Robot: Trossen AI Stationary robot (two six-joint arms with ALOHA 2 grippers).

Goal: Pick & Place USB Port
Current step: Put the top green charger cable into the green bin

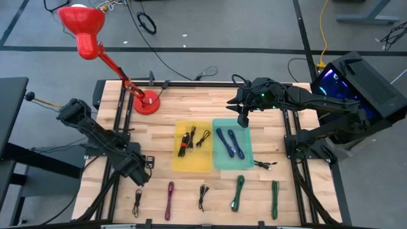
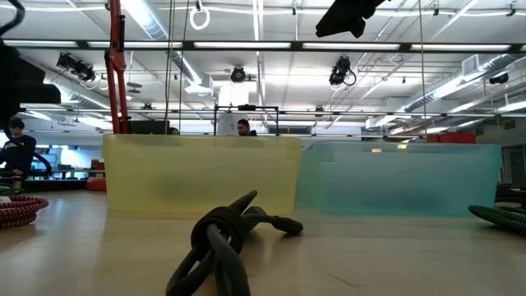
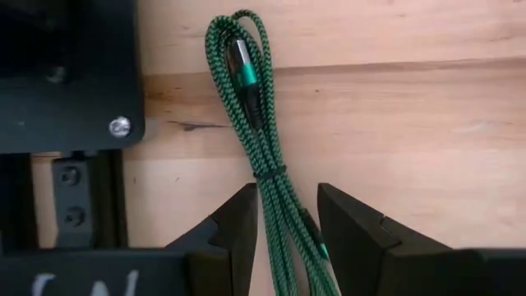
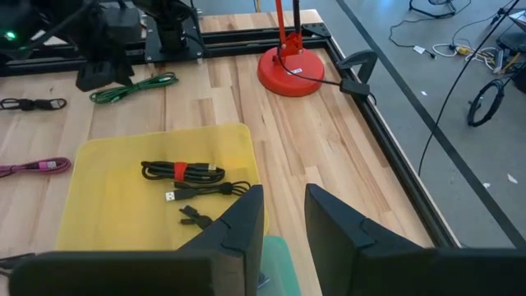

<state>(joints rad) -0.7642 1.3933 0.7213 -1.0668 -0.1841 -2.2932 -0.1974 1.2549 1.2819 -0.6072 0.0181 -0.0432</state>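
The left wrist view alone shows the left gripper (image 3: 286,226) open, astride a green cable (image 3: 261,140); the right gripper (image 1: 243,121), open, hangs over the teal tray (image 1: 247,158).

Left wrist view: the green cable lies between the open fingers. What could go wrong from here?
1. The left gripper stands open astride the green cable, a loose bundle. Closing may catch only some strands, leaving the rest dangling.
2. The dark bracket lies close beside the cable, so a finger might strike it.
3. The right gripper hovers open by the teal tray, so the arms might meet there.
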